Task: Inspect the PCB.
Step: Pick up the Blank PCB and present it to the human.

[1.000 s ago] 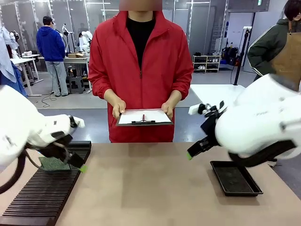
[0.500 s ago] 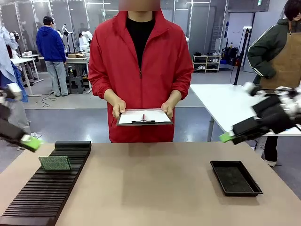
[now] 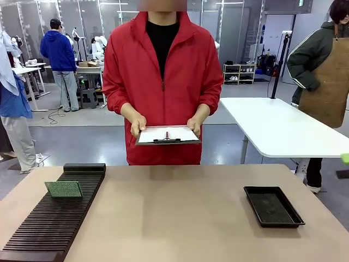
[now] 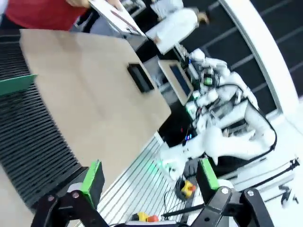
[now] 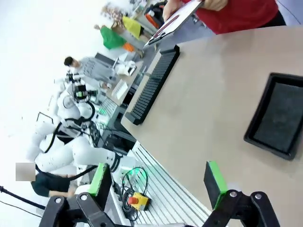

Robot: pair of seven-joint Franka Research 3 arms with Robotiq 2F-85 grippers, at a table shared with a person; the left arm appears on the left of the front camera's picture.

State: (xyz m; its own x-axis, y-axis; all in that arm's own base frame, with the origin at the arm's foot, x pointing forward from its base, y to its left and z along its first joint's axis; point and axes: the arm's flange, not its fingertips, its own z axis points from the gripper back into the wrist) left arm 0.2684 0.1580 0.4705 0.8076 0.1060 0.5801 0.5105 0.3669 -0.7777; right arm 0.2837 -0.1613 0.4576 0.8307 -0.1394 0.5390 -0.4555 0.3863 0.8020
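Note:
The PCB (image 3: 63, 189), a small pale green dotted board, lies on the far end of the black ribbed rack (image 3: 49, 229) at the table's left. In the left wrist view the PCB (image 4: 16, 84) shows as a green edge on the rack (image 4: 33, 137), well away from my left gripper (image 4: 149, 176), which is open and empty. My right gripper (image 5: 157, 182) is also open and empty, held up well above table height, off to the right. One of its green fingertips (image 3: 346, 158) shows at the front view's right edge.
A person in a red jacket stands at the far side holding a white-paper clipboard (image 3: 167, 135) in both hands. A shallow black tray (image 3: 272, 206) sits at the table's right and also appears in the right wrist view (image 5: 279, 116). A white table stands behind on the right.
Both arms have pulled back out of the front view, the left one leftward and the right one rightward. The PCB stays on the rack, where the left gripper was a second ago.

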